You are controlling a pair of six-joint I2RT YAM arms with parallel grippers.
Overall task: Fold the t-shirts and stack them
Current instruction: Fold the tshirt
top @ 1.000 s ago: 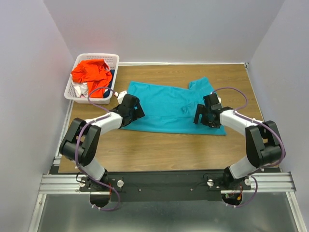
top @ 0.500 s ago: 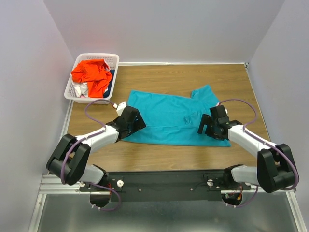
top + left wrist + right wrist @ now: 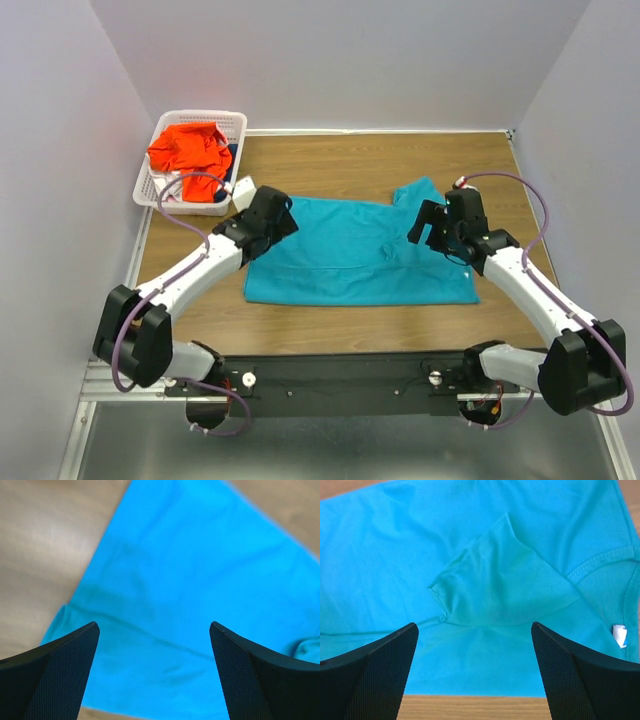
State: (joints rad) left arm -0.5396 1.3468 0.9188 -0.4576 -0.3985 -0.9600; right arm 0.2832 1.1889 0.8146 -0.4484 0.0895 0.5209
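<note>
Since a second ago both arms have risen, and the teal-blue t-shirt [image 3: 340,255] has shifted nearer on the surface [image 3: 330,160].

Top view: the teal-blue t-shirt lies spread at mid surface. The left gripper [image 3: 270,222] stands over its far-left corner and the right gripper [image 3: 440,225] over its far-right part, by the collar. An orange-red t-shirt [image 3: 190,150] is heaped in the white basket [image 3: 150,175] at the far left, well apart from the right gripper.

Left wrist view: the left gripper [image 3: 152,627] has its jaws spread wide and clasps nothing. The teal-blue t-shirt [image 3: 200,570] fills the gap between them, with its corner edge and bare surface [image 3: 45,540] to the left.

Right wrist view: the right gripper [image 3: 474,626] is likewise fully spread and has hold of nothing. A folded-over sleeve [image 3: 505,580] lies just beyond the gap, and a white label [image 3: 619,634] lies to the right.
</note>
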